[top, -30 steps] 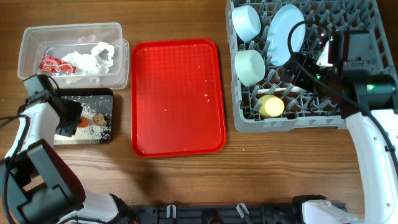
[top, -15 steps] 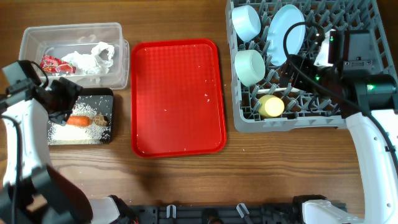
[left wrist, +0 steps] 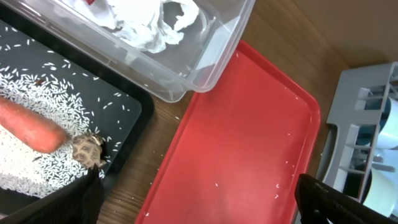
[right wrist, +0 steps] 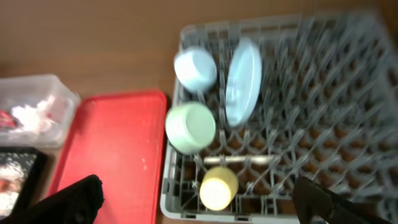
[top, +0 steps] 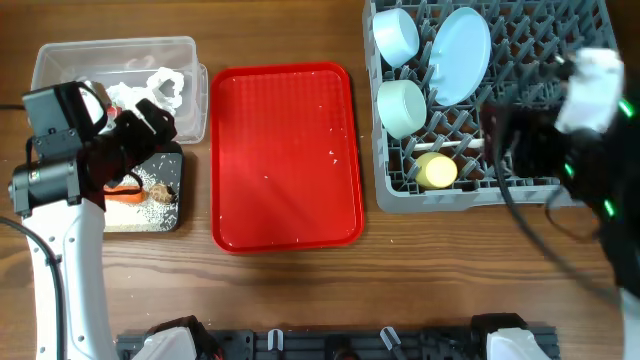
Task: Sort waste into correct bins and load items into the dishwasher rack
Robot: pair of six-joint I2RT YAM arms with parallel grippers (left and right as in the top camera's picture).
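My left gripper (top: 158, 130) (left wrist: 199, 194) hangs open and empty above the far edge of the black tray (top: 172, 152), where the orange carrot (left wrist: 28, 127), a brown scrap (left wrist: 87, 150) and rice grains (left wrist: 56, 99) lie. The clear tub (top: 115, 55) holds crumpled tissue (left wrist: 158, 22). In the grey rack (top: 480, 195) stand a pale blue plate (top: 462, 40), two bowls (top: 397, 35) (top: 404, 107), a yellow cup (right wrist: 217, 186) and a white spoon (top: 455, 147). My right gripper (top: 500, 130) (right wrist: 199, 199), blurred, hovers open high over the rack's front.
A flat red serving tray (top: 285, 155) with a few stray rice grains lies between the bins and the rack. Bare wooden table (top: 300, 290) runs along the front. The tub overlaps the black tray's far edge.
My left gripper opened, left the carrot lying in the black tray and rose away to the right. My right arm lifted back from the rack and shows motion blur.
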